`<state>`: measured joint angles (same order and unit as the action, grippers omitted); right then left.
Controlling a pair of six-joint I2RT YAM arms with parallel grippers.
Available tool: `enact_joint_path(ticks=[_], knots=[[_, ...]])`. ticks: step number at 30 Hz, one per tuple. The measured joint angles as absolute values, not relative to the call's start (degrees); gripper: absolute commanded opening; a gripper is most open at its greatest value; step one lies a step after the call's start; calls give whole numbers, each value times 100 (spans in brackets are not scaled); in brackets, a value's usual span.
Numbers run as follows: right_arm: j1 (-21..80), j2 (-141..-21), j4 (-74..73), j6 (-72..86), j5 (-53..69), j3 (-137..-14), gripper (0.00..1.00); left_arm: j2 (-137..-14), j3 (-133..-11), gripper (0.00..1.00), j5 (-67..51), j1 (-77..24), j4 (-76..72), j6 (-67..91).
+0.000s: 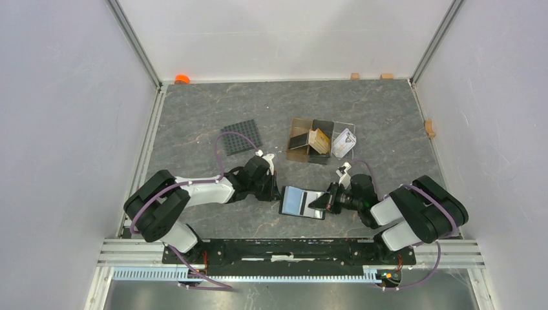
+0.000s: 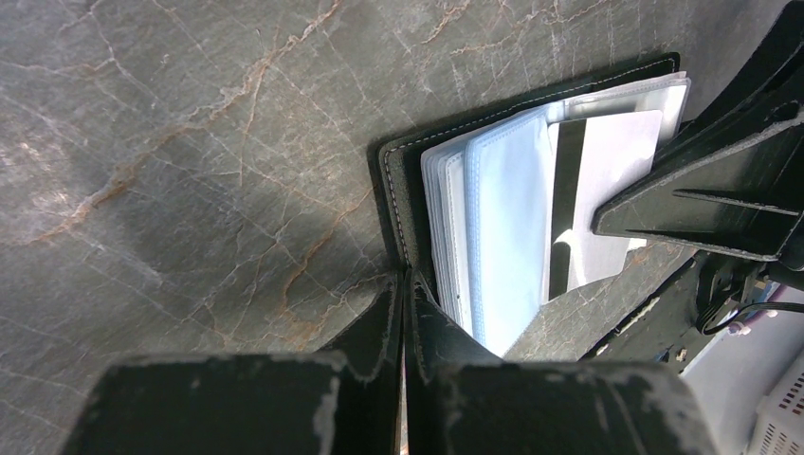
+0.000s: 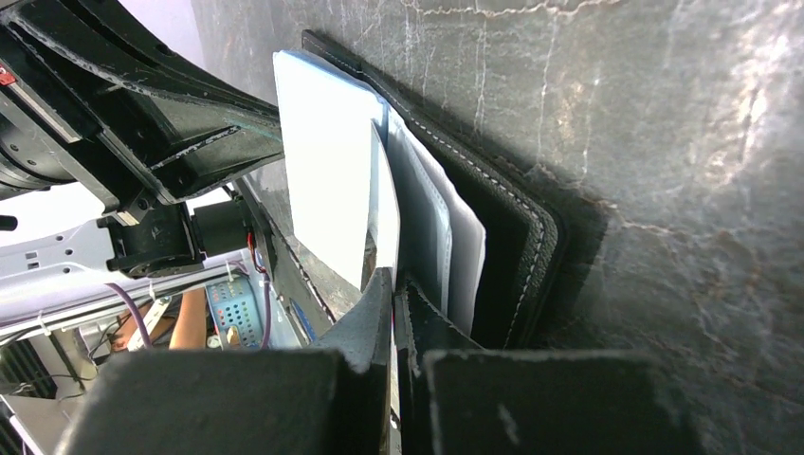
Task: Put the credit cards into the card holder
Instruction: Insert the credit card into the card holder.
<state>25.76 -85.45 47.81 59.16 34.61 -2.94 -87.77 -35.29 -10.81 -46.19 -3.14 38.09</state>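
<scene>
marble tabletop (image 1: 194, 110): one card holder (image 1: 298, 201), left gripper (image 2: 405, 286) pinching its edge, right gripper (image 3: 391, 282) pinching one credit card (image 2: 609, 171).

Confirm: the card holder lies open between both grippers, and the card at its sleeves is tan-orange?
No: the card at the sleeves of the open card holder is whitish with a dark stripe, not tan-orange; the left wrist view shows it.

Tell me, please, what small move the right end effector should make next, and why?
Probably slide the credit card slightly deeper into the clear sleeve of the card holder: the right end effector grips it only partly inserted, while the left end effector pinches the holder's edge.
</scene>
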Motion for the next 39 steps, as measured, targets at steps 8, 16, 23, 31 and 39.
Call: enact_joint_path(ticks=[8,16,23,31,39], knots=[[2644,-8768,4899,5959,3505,-397,0,-8770,-3516,2,-1111,-4609,-340,3806],[2781,-9102,5210,6121,3481,-495,0,-8766,-3476,2,-1164,-4591,-410,3806],[2971,-9292,5129,6149,3446,-766,0,-8764,-3411,2,-1253,-4569,-530,3806],[3035,-9312,4757,6104,3487,-1015,17,-8680,-3205,2,-1260,-4506,-836,3811],[3282,-8364,3111,5408,2958,-1452,43,-8527,-2762,2,-1190,-4508,-1487,4121]])
